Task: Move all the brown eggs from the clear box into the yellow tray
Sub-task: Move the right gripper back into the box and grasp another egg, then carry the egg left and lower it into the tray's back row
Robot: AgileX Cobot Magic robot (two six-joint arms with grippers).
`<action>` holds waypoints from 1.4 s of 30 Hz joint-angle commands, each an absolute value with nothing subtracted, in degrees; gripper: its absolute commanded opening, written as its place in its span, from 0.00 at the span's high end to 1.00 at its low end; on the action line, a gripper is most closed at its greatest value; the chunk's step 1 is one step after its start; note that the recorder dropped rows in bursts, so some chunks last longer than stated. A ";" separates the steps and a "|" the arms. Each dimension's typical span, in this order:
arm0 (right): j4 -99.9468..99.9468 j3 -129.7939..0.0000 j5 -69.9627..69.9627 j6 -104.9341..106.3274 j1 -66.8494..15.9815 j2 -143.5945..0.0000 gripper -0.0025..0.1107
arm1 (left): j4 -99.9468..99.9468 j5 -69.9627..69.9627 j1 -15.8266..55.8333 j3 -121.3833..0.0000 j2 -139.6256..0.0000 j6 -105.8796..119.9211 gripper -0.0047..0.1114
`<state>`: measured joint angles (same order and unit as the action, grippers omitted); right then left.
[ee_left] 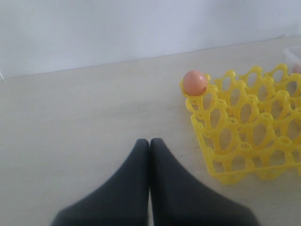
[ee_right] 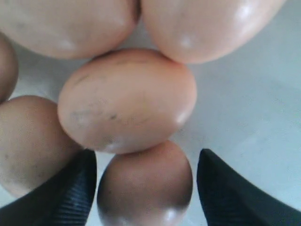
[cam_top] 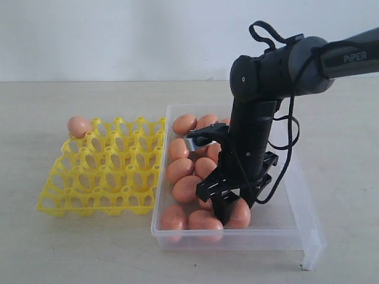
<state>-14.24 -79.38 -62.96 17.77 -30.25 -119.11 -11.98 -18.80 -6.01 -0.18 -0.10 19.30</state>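
Note:
Several brown eggs (cam_top: 186, 188) lie packed in the left half of the clear box (cam_top: 296, 234). My right gripper (cam_top: 234, 207) reaches down into the box near its front wall. In the right wrist view the right gripper (ee_right: 146, 156) is open, its fingers (ee_right: 70, 193) straddling one egg (ee_right: 146, 186), with a thin gap showing on one side. A bigger egg (ee_right: 127, 99) touches that one. The yellow tray (cam_top: 106, 177) sits left of the box and holds one egg (cam_top: 79, 126) in its far left corner cup. My left gripper (ee_left: 149, 141) is shut on nothing above bare table, apart from the tray (ee_left: 244, 136) and its egg (ee_left: 194, 82).
The right half of the clear box floor is mostly bare of eggs. A flange runs along the box's right long side (cam_top: 311, 236). The right arm's cable (cam_top: 284, 154) hangs over the box. A corner of the box (ee_left: 294, 54) shows in the left wrist view.

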 commanded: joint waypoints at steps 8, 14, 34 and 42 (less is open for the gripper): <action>-14.68 -79.32 -61.55 12.74 -30.32 -119.96 0.87 | -12.13 -18.00 -6.15 0.00 0.00 18.63 1.00; -14.68 -79.32 -60.63 12.52 -30.32 -119.82 0.98 | -12.13 -18.00 -6.15 0.00 0.00 18.63 1.00; -12.70 -79.32 -35.81 4.56 -33.71 -99.74 0.98 | -12.13 -18.00 -6.15 0.00 0.00 18.63 1.00; -12.82 -79.32 -0.56 8.40 -44.65 -105.03 0.98 | -12.13 -18.00 -6.15 0.00 0.00 18.63 1.00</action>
